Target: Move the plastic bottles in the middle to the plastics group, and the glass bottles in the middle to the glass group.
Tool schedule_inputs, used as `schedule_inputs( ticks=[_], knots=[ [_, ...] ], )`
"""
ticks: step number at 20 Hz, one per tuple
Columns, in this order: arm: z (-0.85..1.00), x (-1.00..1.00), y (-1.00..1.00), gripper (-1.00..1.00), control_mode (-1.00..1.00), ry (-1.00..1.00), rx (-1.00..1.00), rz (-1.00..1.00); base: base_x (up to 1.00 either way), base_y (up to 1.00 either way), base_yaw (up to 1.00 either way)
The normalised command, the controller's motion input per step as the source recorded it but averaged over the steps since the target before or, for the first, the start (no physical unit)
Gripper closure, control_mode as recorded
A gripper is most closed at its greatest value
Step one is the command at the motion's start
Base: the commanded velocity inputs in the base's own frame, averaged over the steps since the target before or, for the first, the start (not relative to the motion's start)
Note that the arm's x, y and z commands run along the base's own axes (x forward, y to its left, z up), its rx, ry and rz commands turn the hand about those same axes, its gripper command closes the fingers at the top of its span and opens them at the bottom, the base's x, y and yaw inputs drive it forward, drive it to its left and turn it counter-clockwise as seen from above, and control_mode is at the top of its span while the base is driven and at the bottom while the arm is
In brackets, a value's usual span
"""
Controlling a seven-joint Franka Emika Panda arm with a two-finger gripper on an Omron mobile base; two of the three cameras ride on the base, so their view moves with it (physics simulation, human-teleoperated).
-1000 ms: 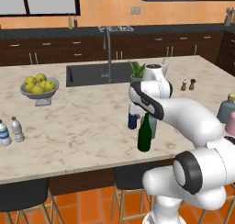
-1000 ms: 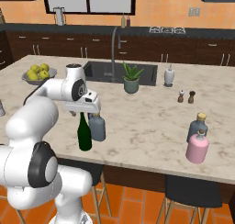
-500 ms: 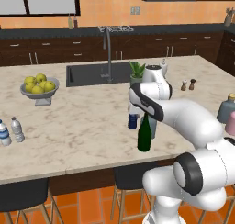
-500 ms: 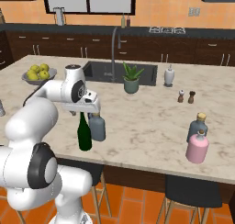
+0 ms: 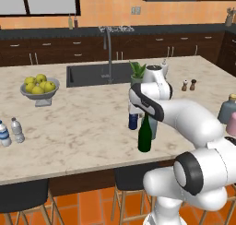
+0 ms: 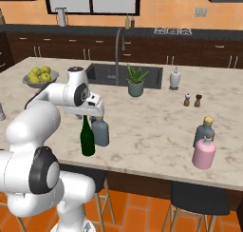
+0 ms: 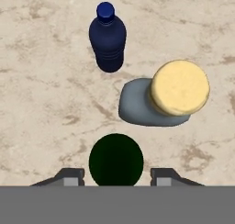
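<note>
Round dark green wine bottle (image 7: 115, 159) top (glossy) between tool (image 7: 115, 175) fingertips

You have three bottles crowded together: the tall dark green wine bottle (image 7: 115, 159) sits between your spread fingertips (image 7: 69, 176), the squat grey-blue bottle with the tan cap (image 7: 158, 101) stands just beside it, and the small navy plastic bottle (image 7: 107, 38) just past. Bare marble counter (image 5: 78, 132) lies open toward the two clear water bottles (image 5: 11, 133).
</note>
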Motion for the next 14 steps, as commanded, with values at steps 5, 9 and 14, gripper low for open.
schedule_inputs(
  ticks=[5,9,14],
  knots=[
    [-0.33,-0.19,-0.05,1.00,-1.00,-0.01,0.00,0.00,0.00,0.00,0.00],
    [-0.15,-0.28,-0.07,1.00,-1.00,-0.03,0.03,0.00,0.00,0.00,0.00],
    [0.19,-0.35,-0.08,1.00,-1.00,-0.13,0.01,0.00,0.00,0.00,0.00]
  ],
)
